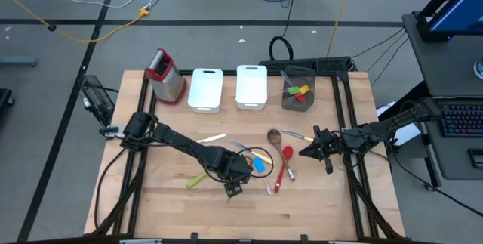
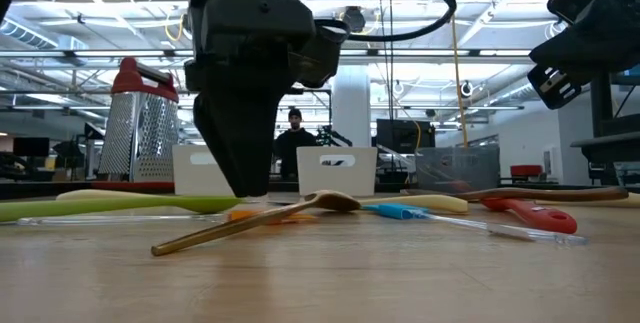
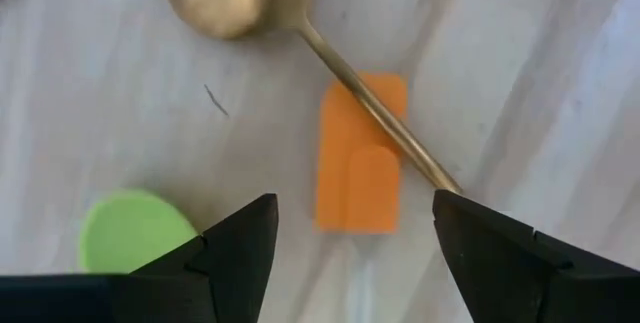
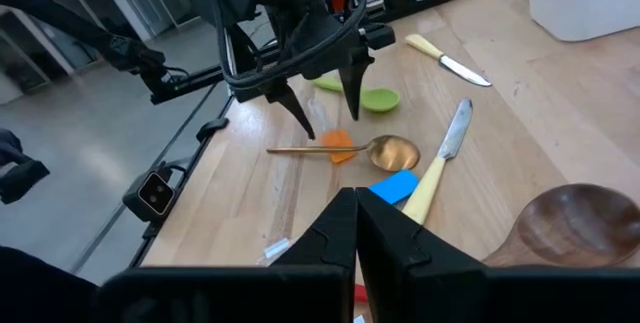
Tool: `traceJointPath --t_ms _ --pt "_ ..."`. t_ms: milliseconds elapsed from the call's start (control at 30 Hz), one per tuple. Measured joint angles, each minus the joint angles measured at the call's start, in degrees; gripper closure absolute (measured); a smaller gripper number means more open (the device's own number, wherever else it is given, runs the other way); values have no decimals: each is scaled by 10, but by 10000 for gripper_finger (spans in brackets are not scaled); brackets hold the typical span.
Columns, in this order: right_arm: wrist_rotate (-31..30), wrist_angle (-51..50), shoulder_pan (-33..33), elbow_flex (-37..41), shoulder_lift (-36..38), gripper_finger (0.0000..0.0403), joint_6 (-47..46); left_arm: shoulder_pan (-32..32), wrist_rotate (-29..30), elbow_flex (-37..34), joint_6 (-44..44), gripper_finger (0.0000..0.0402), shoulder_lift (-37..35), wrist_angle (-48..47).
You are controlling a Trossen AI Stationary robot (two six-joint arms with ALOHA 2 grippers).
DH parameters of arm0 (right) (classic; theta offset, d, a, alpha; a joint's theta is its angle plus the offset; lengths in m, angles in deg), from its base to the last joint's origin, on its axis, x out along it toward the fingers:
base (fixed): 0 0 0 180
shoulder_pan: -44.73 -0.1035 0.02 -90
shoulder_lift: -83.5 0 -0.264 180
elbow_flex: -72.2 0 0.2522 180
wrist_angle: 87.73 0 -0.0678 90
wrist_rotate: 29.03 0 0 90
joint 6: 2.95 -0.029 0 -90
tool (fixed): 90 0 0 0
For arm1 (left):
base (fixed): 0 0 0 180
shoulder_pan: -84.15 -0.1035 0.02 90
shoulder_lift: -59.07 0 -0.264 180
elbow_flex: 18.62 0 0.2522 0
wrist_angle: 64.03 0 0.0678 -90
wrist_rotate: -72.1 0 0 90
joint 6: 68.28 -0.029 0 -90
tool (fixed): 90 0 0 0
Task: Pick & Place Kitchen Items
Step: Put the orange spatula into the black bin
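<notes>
- Brass-coloured metal is lying right under the left gripper [image 4: 320, 103]: a gold spoon [image 3: 300, 33] with its long axis running slantwise between the two fingers, bowl pointing away from the wrist and handle passing close to one fingertip [image 3: 470, 233].
- The fingers are standing apart, pointing down at the table, with nothing between them but the spoon's handle and the orange spatula [image 3: 360, 153] beneath it; nothing is being gripped.
- The orange spatula's blade is lying flat below the spoon handle, its long side pointing roughly along the gripper's forward direction, and the handle is crossing it diagonally.
- A green spoon [image 3: 130, 228] is showing its rounded bowl just outside the other fingertip [image 3: 250, 243]; in the low view its long body [image 2: 110, 204] is stretching away flat on the wood to the side of the gripper.
- Beyond the spoon bowl from the left gripper, a blue spatula [image 4: 393, 187] is lying beside a cream-handled knife [image 4: 440, 163], whose blade is pointing away from the right gripper.
- The right gripper [image 4: 355, 225] is hovering well apart from the left one, fingers pressed together and holding nothing, aimed towards the utensil cluster.
- A dark wooden spoon [image 4: 575, 225] is sitting close by the right gripper's side, bowl up.
- A red spoon [image 1: 284, 165] is lying between the two grippers.
</notes>
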Motion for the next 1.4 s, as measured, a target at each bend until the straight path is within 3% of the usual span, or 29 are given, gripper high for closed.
traceJointPath --t_ms 267,567,667,900,1067,1400 --pt "0 0 0 0 0 403 -5 1 0 -67 11 135 -5 87" --pt "-2 0 0 0 0 403 -6 4 19 -83 23 145 -3 104" --pt "-3 0 0 0 0 403 -6 3 22 -84 23 180 -3 106" --pt "-3 0 0 0 0 403 -6 2 27 -84 26 314 -2 107" --pt "-3 0 0 0 0 403 -6 -5 14 -84 32 384 -3 104" --pt "-1 0 0 0 0 403 -7 -8 4 -84 38 398 -3 104"
